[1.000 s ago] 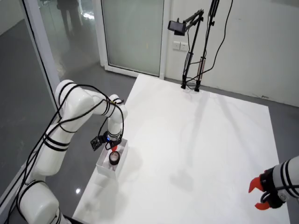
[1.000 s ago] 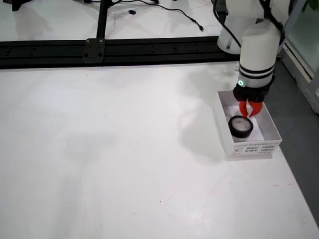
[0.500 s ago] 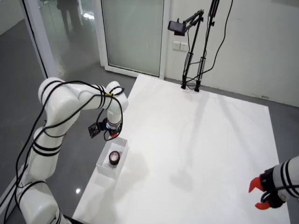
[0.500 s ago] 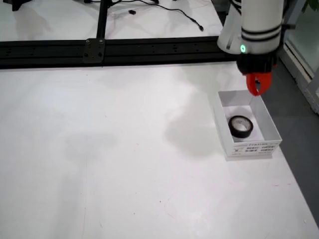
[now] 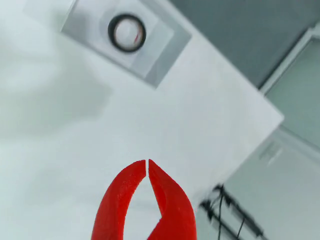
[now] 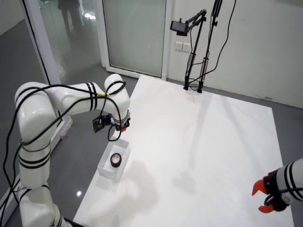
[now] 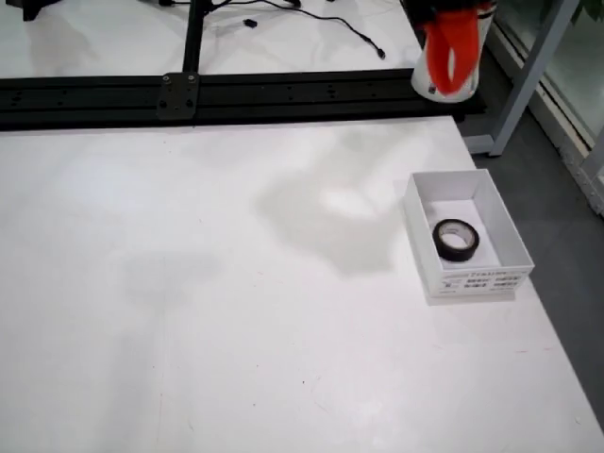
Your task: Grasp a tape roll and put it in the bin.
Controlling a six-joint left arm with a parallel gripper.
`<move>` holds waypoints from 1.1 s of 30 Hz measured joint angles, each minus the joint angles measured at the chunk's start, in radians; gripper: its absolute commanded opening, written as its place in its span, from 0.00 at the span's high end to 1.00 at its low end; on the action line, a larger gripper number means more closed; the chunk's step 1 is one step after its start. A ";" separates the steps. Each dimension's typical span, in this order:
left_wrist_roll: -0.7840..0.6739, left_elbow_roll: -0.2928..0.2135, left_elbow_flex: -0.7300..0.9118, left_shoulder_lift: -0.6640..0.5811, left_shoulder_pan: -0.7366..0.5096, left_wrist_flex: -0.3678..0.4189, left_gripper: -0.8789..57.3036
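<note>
The black tape roll [image 7: 456, 240] lies flat inside the white bin [image 7: 511, 239], which sits at the right edge of the white table [image 7: 236, 311] in the view from the front. In the view from the corner of the room the roll [image 6: 115, 160] rests in the bin [image 6: 105, 166] near the table's left edge. The gripper [image 7: 450, 71] hangs high above the table, well apart from the bin, on its far side. In the view that rides on the gripper, the red fingers [image 5: 122, 200] meet at their tips [image 5: 147, 163], closed on nothing. A second arm's red gripper [image 6: 263, 198] sits at the table's near right corner.
</note>
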 measured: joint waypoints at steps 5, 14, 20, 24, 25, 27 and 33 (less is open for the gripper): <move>0.000 0.003 -0.001 -0.059 -0.103 0.013 0.99; 0.000 -0.030 -0.001 -0.121 -0.286 0.036 0.99; 0.000 -0.073 -0.002 -0.142 -0.386 0.058 0.99; 0.000 -0.102 -0.002 -0.151 -0.440 0.069 0.99; 0.000 -0.110 -0.002 -0.153 -0.453 0.071 0.99; 0.000 -0.122 -0.002 -0.157 -0.475 0.074 0.99; 0.000 -0.145 -0.002 -0.164 -0.525 0.082 0.99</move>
